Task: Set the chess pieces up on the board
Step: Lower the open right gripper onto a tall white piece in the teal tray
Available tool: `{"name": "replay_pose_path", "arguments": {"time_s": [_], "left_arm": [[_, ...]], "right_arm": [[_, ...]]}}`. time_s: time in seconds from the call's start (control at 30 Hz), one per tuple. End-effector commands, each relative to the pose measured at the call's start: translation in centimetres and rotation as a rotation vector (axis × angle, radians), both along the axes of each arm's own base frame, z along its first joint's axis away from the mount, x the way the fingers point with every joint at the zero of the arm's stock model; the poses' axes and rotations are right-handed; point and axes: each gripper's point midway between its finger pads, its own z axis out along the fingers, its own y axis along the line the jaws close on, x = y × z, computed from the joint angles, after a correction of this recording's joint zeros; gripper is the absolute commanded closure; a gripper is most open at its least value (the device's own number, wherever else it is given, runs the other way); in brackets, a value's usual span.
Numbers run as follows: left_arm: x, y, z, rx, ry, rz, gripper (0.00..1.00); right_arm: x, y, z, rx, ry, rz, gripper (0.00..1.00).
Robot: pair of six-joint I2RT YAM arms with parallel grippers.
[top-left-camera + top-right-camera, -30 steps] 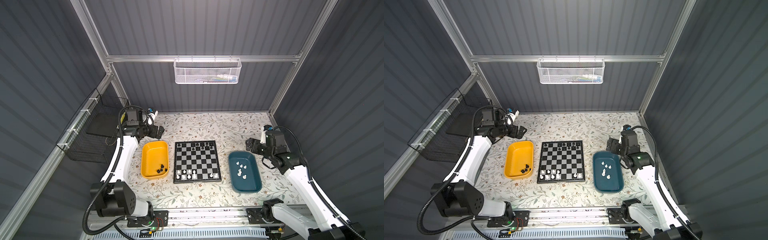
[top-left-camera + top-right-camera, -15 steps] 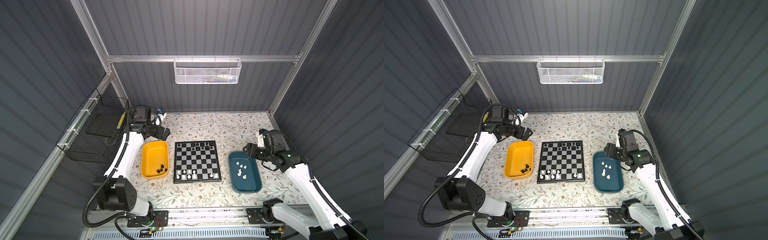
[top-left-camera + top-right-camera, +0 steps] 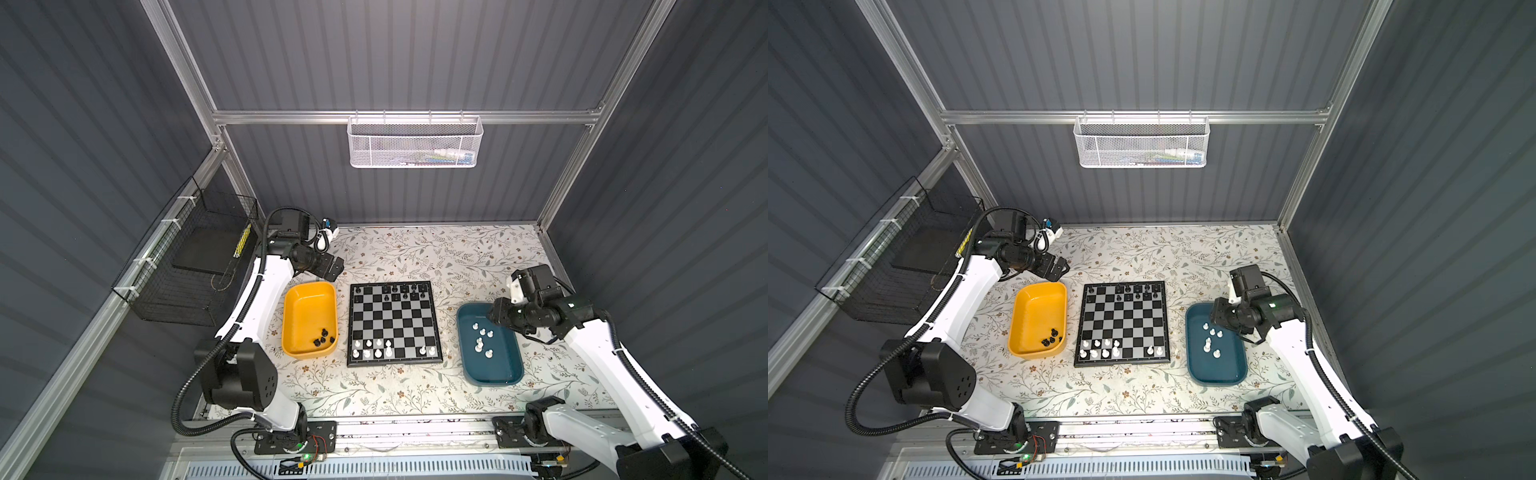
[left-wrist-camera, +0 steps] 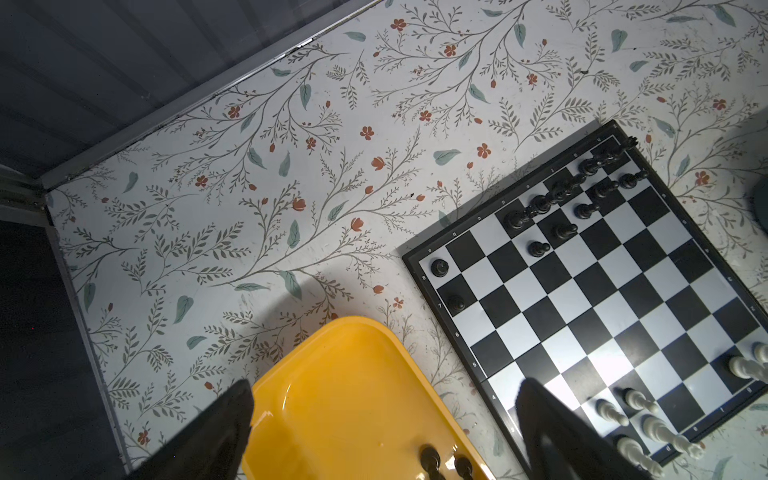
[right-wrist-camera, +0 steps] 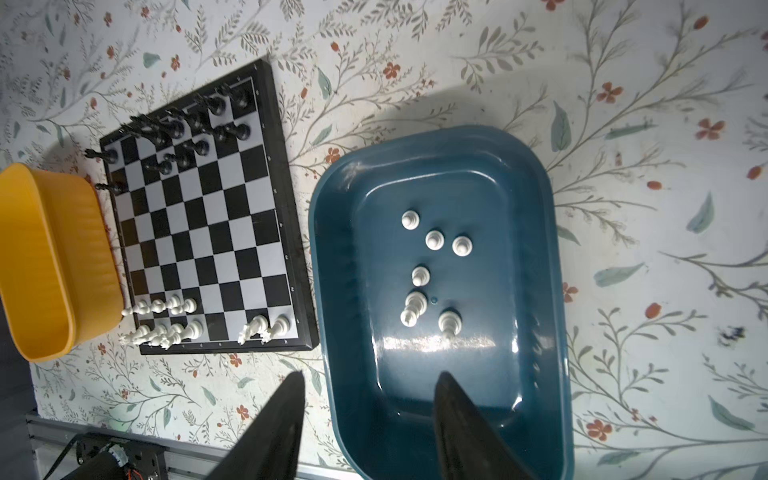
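Note:
The board (image 3: 394, 320) (image 3: 1123, 322) lies mid-table. Black chess pieces (image 3: 405, 291) (image 4: 557, 195) stand on its far rows, white ones (image 3: 374, 349) (image 5: 166, 320) on its near rows. More black pieces (image 3: 323, 337) lie in the yellow tray (image 3: 307, 299) left of the board. Several white pieces (image 3: 482, 338) (image 5: 432, 266) lie in the teal tray (image 3: 498, 368) on the right. My left gripper (image 3: 332, 268) (image 4: 384, 386) hangs open above the yellow tray's far end, empty. My right gripper (image 3: 496, 316) (image 5: 370, 376) hovers over the teal tray's far end, jaws apart with nothing between them.
A white mesh basket (image 3: 415, 143) hangs on the back wall. A black wire basket (image 3: 195, 266) is fixed to the left wall. The floral table cover (image 3: 436, 253) runs behind the board, and the arm bases stand along the front rail.
My left gripper has swung right, toward the yellow tray's far end. My right gripper has moved down and toward the front rail, over the teal tray and its jaws have narrowed.

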Motion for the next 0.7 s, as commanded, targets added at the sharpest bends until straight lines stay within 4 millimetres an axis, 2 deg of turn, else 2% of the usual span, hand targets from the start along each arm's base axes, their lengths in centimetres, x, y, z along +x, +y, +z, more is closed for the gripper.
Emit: {"name": "replay_pose_path", "arguments": {"time_s": [0.0,0.37,0.67], "left_arm": [[-1.4,-0.3,-0.1,-0.047,0.021,0.014,0.0],[-1.8,-0.2,0.8,-0.04,0.003,0.006,0.01],[-0.9,-0.2,-0.1,-0.029,0.021,0.009,0.0]], "right_arm": [[-2.2,0.0,-1.8,-0.019,0.095,0.022,0.46],[-2.3,-0.7,-4.0,-0.101,0.152,0.047,0.46],[-2.0,1.0,-6.0,-0.047,0.199,0.077,0.52]]}}
